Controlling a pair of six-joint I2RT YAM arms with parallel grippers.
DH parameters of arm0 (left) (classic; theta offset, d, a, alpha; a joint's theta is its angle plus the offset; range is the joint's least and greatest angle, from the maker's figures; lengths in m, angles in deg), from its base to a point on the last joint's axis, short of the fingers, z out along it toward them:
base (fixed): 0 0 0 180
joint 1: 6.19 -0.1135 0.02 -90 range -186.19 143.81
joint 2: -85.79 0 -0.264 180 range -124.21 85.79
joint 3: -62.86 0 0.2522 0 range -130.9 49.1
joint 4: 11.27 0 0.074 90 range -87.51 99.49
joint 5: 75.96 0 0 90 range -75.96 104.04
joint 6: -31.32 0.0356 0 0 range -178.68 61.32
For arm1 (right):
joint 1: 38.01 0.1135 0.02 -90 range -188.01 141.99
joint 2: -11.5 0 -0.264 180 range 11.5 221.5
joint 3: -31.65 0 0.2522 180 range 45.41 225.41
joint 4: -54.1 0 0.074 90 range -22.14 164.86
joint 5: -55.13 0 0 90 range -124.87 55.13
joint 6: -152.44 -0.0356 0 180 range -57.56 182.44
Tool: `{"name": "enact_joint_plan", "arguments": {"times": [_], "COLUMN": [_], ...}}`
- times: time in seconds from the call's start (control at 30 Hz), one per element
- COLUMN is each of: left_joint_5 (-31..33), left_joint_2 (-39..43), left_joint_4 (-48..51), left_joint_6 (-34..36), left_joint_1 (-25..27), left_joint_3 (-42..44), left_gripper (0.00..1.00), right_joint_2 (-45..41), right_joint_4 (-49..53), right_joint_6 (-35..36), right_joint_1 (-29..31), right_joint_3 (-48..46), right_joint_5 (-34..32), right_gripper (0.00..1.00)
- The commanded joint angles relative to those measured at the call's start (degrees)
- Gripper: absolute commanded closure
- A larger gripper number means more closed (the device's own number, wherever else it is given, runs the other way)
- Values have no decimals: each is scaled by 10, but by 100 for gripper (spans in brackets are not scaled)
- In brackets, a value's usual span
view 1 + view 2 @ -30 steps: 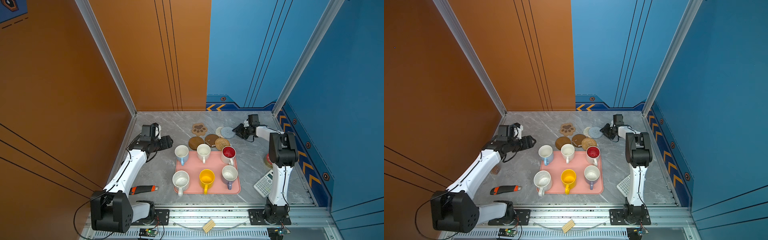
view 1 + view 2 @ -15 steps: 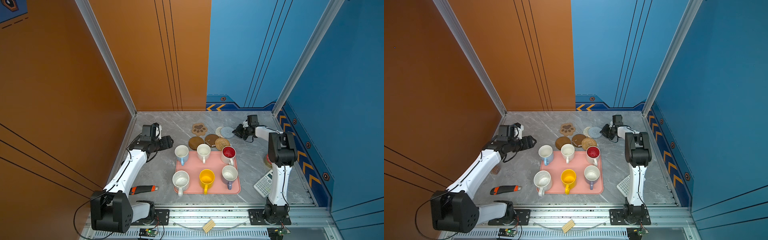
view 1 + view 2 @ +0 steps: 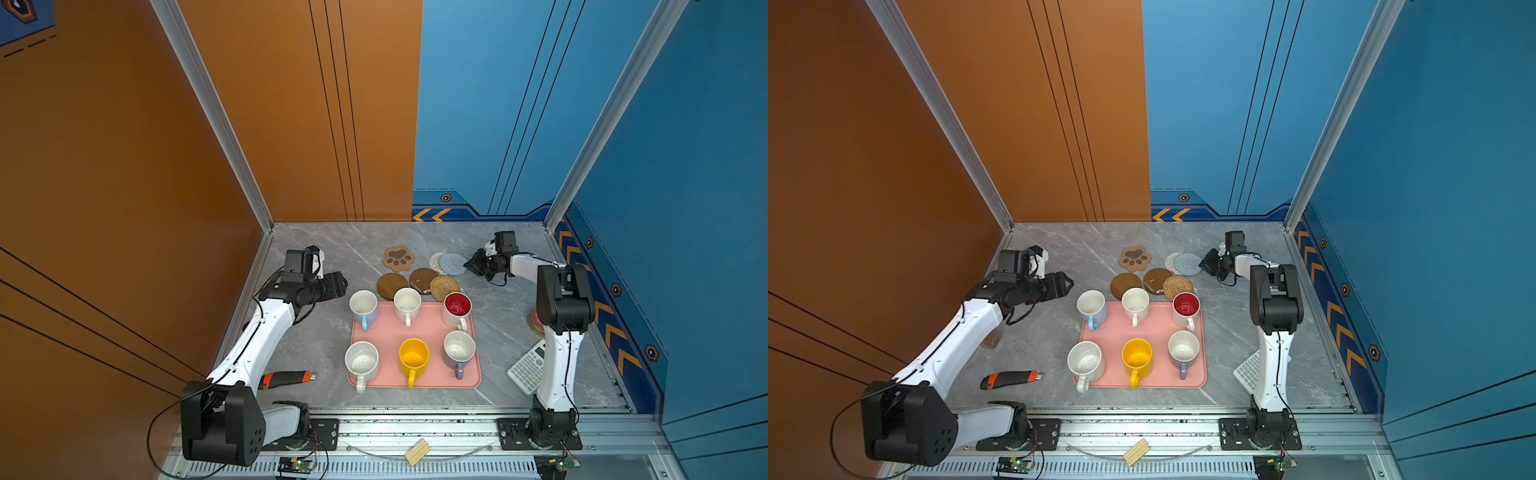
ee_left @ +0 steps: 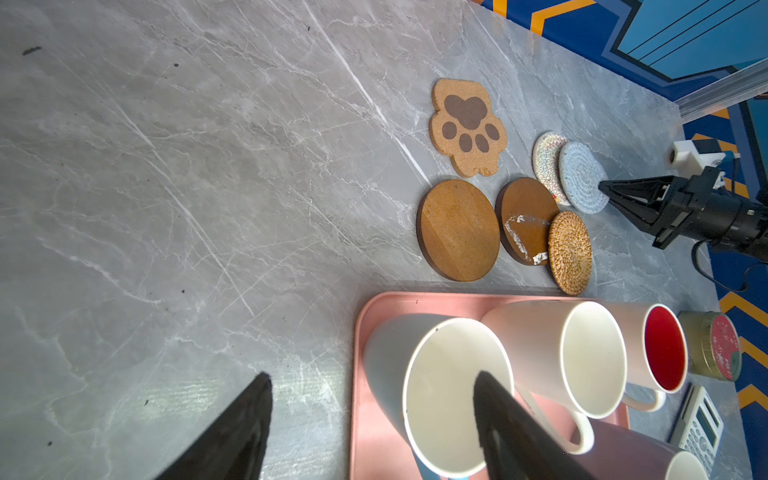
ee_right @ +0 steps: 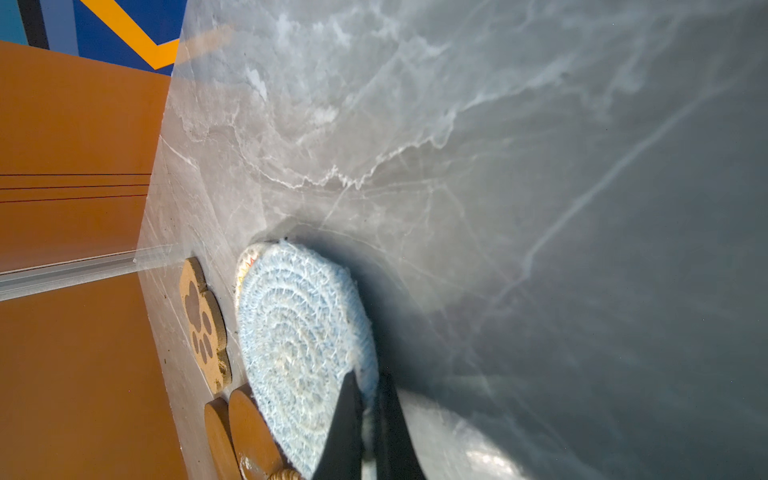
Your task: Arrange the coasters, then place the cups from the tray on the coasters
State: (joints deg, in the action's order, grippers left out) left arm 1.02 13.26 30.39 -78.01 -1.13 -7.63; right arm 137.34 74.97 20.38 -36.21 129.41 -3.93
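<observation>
Fingers [image 5: 345,415] of the right gripper [image 5: 368,386] are pinched together on the rim of the pale blue-grey woven coaster [image 5: 299,340], toward the bench's [image 3: 316,249] far right corner. The mat lies flat and spreads away from the tips toward the bench's middle. It is round, so it has no long axis to line up with. Its far part overlaps the cream woven coaster [image 3: 435,262], so drawing it back toward the right edge looks like the way to part the two. The right arm is plainly the nearer one.

Further out, the paw-shaped coaster [image 3: 398,258], two wooden discs [image 3: 390,286] and the rattan coaster [image 3: 444,287] crowd between the bench's far edge and the tray [image 3: 430,332]; the rattan one overlaps a disc.

The left gripper [image 3: 340,285] hovers empty with jaws wide apart, beside the tray's far left corner. The tray holds all six cups [image 3: 413,357] upright in two rows of three, and no coaster carries one.
</observation>
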Motion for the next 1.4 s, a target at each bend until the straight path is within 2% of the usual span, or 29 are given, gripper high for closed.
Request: {"name": "enact_joint_plan", "arguments": {"times": [0.0,0.3,0.6,1.13,1.37], "left_joint_5": [13,21,22,24,27], "left_joint_2": [9,15,15,-5,-15], "left_joint_4": [6,5,5,1,0], "left_joint_6": [7,9,9,6,6], "left_joint_1": [7,12,19,28,37], "left_joint_3": [7,6,6,-5,-8], "left_gripper": [23,22,22,22,22], "right_joint_2": [-35,-85,-115,-184,-188], "right_joint_4": [-15,-123,-138,-6,70], "right_joint_6": [-3,-51,-57,42,88], "right_joint_1": [-1,-4,-18,-98,-116], "right_joint_3": [-27,-84,-99,-158,-162], "right_joint_5": [14,40,48,29,-4], "right_gripper": [100,100,100,100,100]}}
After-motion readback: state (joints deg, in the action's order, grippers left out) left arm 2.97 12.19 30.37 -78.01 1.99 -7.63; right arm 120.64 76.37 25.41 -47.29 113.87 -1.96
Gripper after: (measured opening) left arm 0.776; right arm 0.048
